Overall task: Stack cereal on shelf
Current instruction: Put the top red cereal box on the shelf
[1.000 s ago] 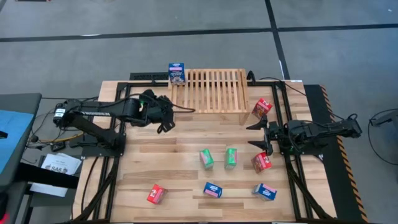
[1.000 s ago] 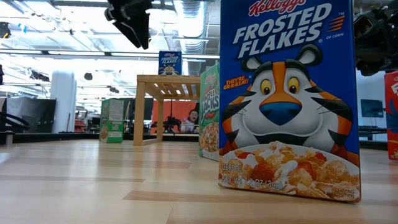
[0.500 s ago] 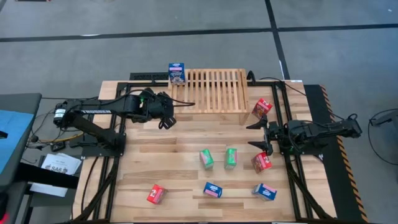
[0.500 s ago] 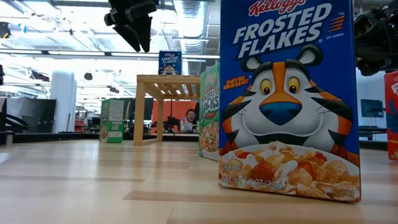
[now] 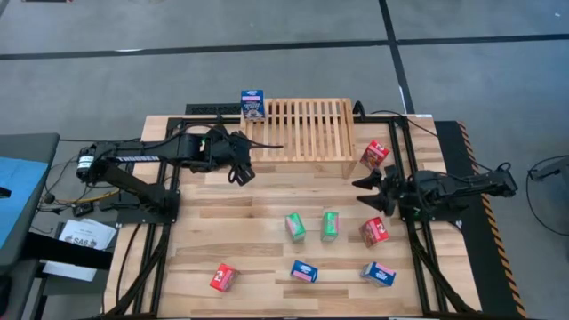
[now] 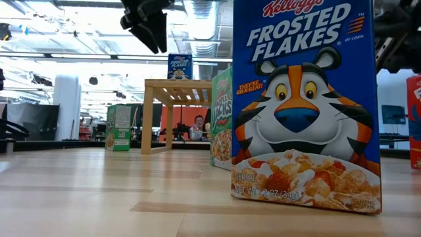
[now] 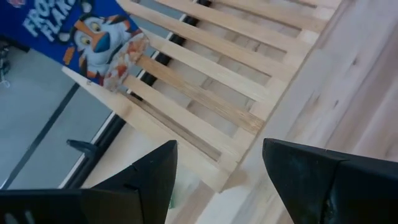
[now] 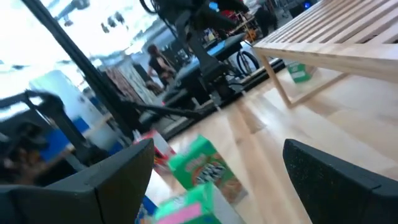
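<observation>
Room around the rig: open workshop, grey floor.
Grey floor (image 5: 267, 71) was crossed by dark tape lines (image 5: 204, 49). Plank tabletop (image 5: 240, 231) sat in a black frame. Blue-topped dark cart (image 5: 18, 204) stood at one side, paper sheet (image 5: 84, 238) beside it. Bright ceiling lights (image 6: 197, 13) and ducting overhead; desks and a seated person (image 6: 195, 125) far behind.
</observation>
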Controlling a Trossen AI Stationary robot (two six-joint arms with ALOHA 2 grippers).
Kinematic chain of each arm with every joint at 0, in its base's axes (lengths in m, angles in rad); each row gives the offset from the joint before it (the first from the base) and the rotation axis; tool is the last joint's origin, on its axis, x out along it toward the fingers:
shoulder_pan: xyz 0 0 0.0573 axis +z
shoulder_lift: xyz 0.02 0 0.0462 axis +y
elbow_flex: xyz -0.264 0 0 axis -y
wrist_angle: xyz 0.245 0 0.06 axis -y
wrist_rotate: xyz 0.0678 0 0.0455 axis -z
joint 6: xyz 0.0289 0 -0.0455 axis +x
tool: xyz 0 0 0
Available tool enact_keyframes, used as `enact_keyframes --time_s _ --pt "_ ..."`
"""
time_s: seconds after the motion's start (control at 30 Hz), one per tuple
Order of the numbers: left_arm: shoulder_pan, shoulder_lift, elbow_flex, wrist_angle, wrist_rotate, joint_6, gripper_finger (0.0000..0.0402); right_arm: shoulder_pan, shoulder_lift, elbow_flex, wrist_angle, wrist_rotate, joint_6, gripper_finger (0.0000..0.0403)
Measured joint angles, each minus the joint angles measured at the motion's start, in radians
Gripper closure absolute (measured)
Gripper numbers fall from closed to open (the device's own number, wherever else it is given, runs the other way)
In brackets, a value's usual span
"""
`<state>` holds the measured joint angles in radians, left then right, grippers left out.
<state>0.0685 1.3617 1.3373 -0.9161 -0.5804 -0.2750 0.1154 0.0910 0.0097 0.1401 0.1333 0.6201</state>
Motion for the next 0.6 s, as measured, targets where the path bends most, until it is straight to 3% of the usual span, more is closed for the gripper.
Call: enact_keyframes --time_s 0.3,0.6 --pt "0.007 0.0 0.0 0.002 0.079 0.08 0.0175 0.001 0.0 0.0 0.022 0.0 0.202 0.0021" --pt "0.006 0.0 0.0 0.002 0.151 0.192 0.0175 0.001 0.0 0.0 0.066 0.05 0.221 0.0021"
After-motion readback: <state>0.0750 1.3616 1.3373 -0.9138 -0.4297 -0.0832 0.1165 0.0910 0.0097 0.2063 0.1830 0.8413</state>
